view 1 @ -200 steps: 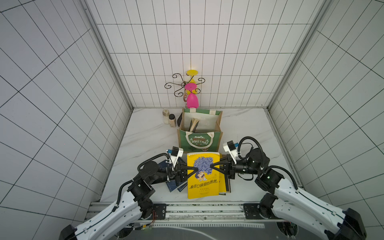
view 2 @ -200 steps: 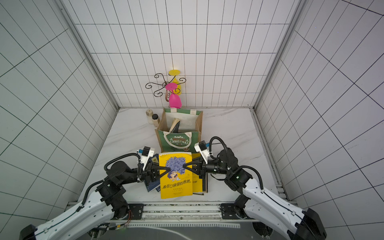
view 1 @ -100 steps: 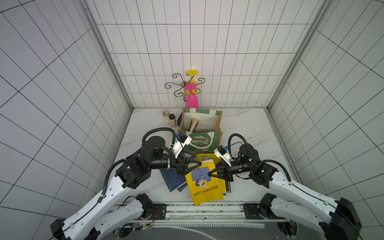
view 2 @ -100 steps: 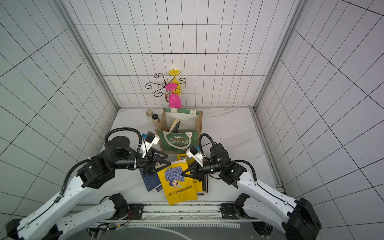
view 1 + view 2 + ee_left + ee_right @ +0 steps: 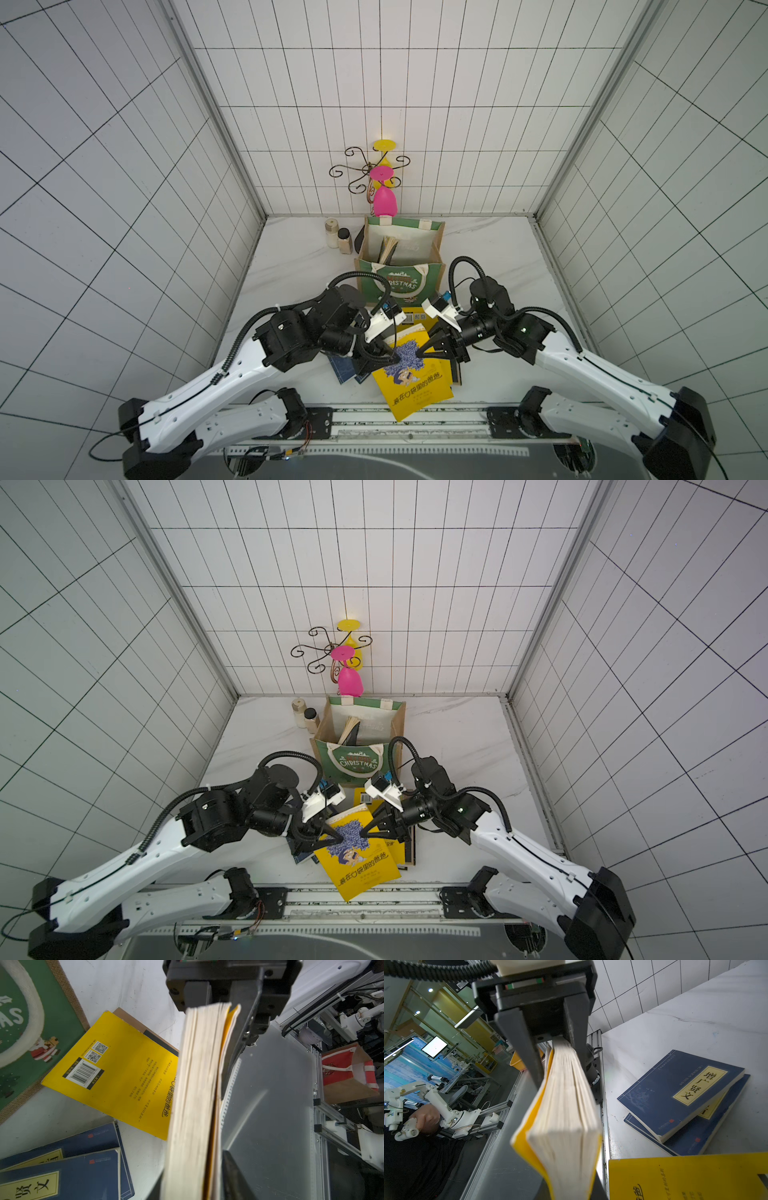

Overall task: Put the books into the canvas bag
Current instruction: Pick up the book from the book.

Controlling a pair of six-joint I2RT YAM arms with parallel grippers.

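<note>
The white marbled table [image 5: 490,257] carried the canvas bag [image 5: 399,284], which stood upright near the middle and toward the back wall. Two small jars [image 5: 331,235] stood just beside it on the robot's left. Just in front of the bag a yellow book [image 5: 124,1076] lay flat, barcode side up, on top of a brown-edged book [image 5: 153,1035]. Near these, two navy books [image 5: 83,1167] with yellow labels lay stacked, the upper one askew.

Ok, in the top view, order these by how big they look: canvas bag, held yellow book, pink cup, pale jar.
Canvas bag
held yellow book, a close second, raised nearer the camera
pink cup
pale jar
</note>
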